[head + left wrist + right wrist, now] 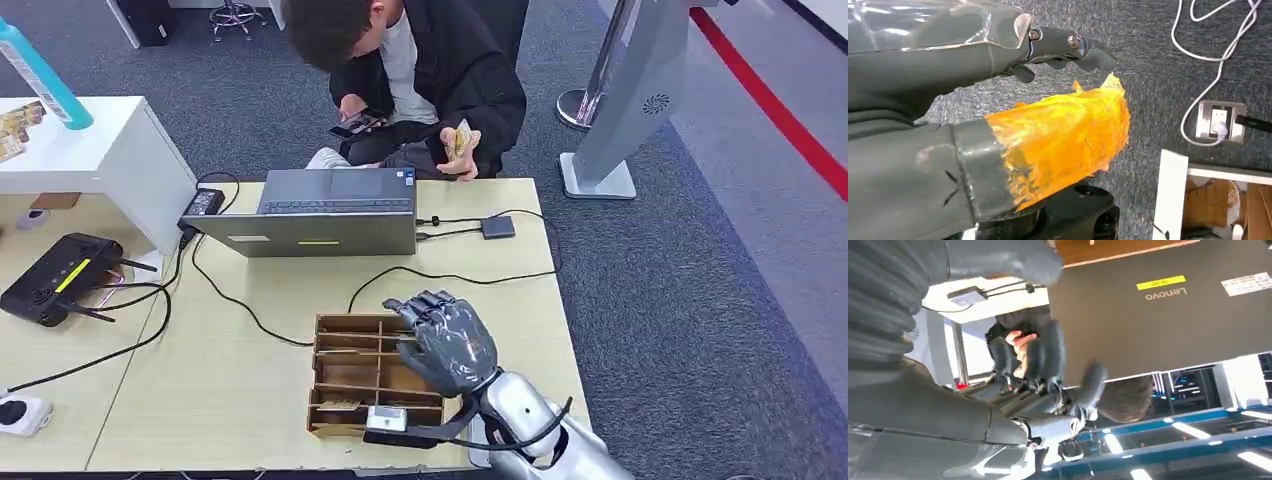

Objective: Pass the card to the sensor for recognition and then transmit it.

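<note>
Across table, person (420, 70) grips yellowish card (462, 138).

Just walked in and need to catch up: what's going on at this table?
The robot's right hand hovers over a wooden card box on the table, fingers apart, holding nothing. Its left hand hangs over the carpet, also empty. A person seated behind the laptop holds a phone and some cards.

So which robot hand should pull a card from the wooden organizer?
Right. The right robot hand hovers over the wooden organizer on the table, fingers apart, holding nothing. The left robot hand hangs over carpet, away from it.
</note>
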